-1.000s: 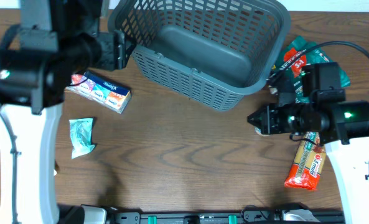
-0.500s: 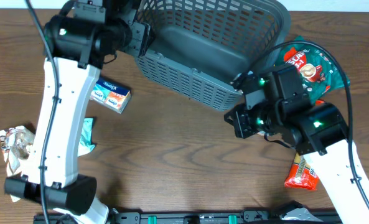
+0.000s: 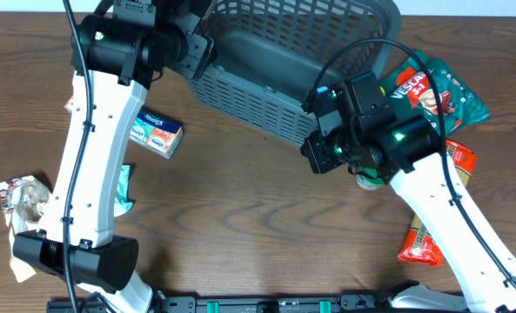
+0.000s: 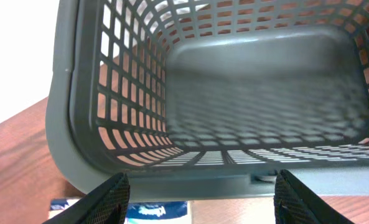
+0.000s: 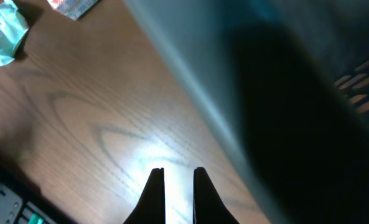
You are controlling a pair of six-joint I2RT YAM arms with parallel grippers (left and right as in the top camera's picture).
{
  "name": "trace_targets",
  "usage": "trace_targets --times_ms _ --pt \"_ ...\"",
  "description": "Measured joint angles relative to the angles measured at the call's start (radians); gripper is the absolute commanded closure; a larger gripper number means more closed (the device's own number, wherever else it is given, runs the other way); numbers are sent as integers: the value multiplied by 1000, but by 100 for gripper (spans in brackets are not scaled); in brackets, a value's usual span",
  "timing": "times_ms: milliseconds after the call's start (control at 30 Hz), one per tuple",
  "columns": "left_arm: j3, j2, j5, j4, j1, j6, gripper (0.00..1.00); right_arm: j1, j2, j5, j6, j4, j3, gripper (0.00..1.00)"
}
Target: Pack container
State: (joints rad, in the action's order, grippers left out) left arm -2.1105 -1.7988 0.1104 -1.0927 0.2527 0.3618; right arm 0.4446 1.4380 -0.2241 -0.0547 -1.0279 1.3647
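Note:
The container [image 3: 256,106] is a large dark grey slatted basket at the top centre of the table. I see nothing inside it. My left gripper [image 3: 203,54] is at its left end. In the left wrist view it [image 4: 204,204] is partly open, and the basket's rim [image 4: 196,185] lies just ahead between the fingers [image 4: 111,199]. My right gripper [image 3: 315,158] hovers over bare table by the basket's front wall. In the right wrist view it [image 5: 178,190] holds nothing. Its jaws are shut, and the basket wall [image 5: 277,93] is a dark blur on the right.
A blue and orange tissue packet [image 3: 156,133] and a teal wrapper [image 3: 123,187] lie left of the basket. A crumpled packet [image 3: 23,198] sits at the far left. A green snack bag [image 3: 436,91] and a red and gold pack [image 3: 425,245] lie on the right.
My left arm has swung right, up to the basket's left end. My right arm has moved left and up, from the snack packs to the basket's front wall.

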Motion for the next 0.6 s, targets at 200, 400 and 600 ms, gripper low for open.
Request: trace_targets --times_ms 200,400,600 --pt "0 -19 -3 18 0 35 40 0 41 -7 12 8 -5 98" --pt "0 -74 -6 35 0 62 41 0 40 -9 16 -4 -5 99" --pt "0 -105 -7 40 0 66 41 2 36 -10 18 -12 -5 99"
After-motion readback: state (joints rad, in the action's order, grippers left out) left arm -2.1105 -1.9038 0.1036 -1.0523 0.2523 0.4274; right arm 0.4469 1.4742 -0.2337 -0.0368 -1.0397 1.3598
